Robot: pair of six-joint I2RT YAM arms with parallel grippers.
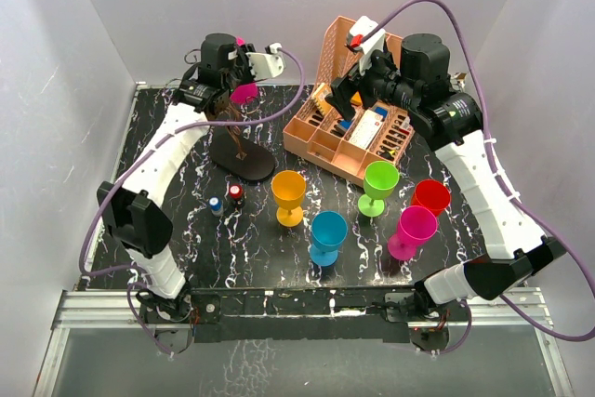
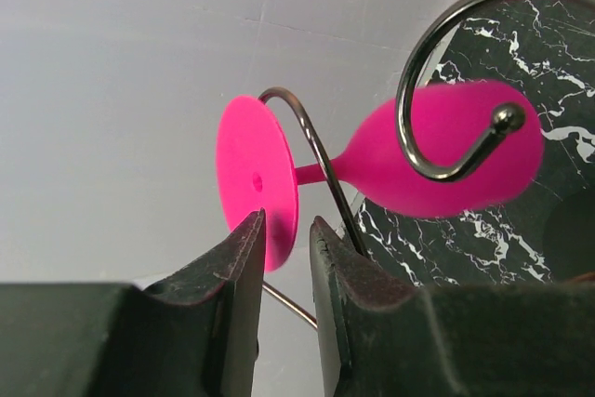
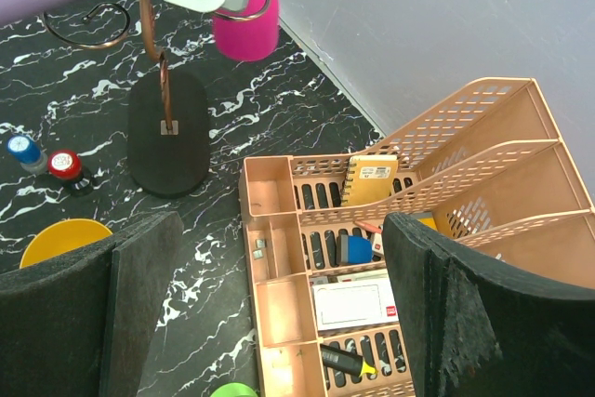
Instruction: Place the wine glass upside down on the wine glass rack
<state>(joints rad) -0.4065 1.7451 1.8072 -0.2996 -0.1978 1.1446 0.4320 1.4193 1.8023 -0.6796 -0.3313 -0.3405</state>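
A pink wine glass (image 2: 437, 151) hangs bowl-down on the wine glass rack, its stem inside a curled wire arm (image 2: 311, 151). Its round foot (image 2: 246, 174) sits just above my left gripper (image 2: 286, 220). The jaws stand slightly apart around the foot's lower rim without clamping it. From above, the left gripper (image 1: 244, 60) is over the rack, whose oval black base (image 1: 244, 161) rests on the table. The right wrist view shows the rack base (image 3: 168, 132) and the pink bowl (image 3: 245, 25). My right gripper (image 3: 270, 323) is wide open and empty above the organiser.
A peach file organiser (image 1: 358, 132) with stationery stands at the back right. Orange (image 1: 288, 194), blue (image 1: 327, 234), green (image 1: 379, 183), red (image 1: 430, 197) and magenta (image 1: 412, 230) glasses stand in front. Two small bottles (image 1: 226, 198) stand near the rack base.
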